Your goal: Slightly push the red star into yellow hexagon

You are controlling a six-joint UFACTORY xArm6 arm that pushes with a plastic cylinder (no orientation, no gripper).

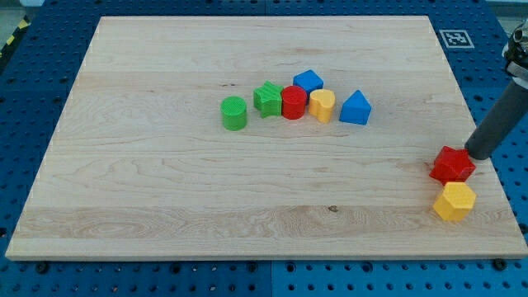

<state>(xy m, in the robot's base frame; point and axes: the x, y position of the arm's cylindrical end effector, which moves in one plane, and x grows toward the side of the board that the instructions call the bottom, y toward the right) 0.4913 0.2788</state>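
Note:
The red star [451, 165] lies near the board's right edge, low in the view. The yellow hexagon [454, 201] sits just below it, and the two look to be touching or nearly so. My tip [478, 155] is at the red star's upper right corner, right beside it, close to the board's right edge. The dark rod rises from there toward the view's top right.
A cluster sits in the upper middle of the wooden board [165, 190]: a green cylinder [234, 113], a green star [266, 98], a red cylinder [294, 102], a blue block [308, 81], a yellow block [322, 106] and a blue triangular block [355, 108].

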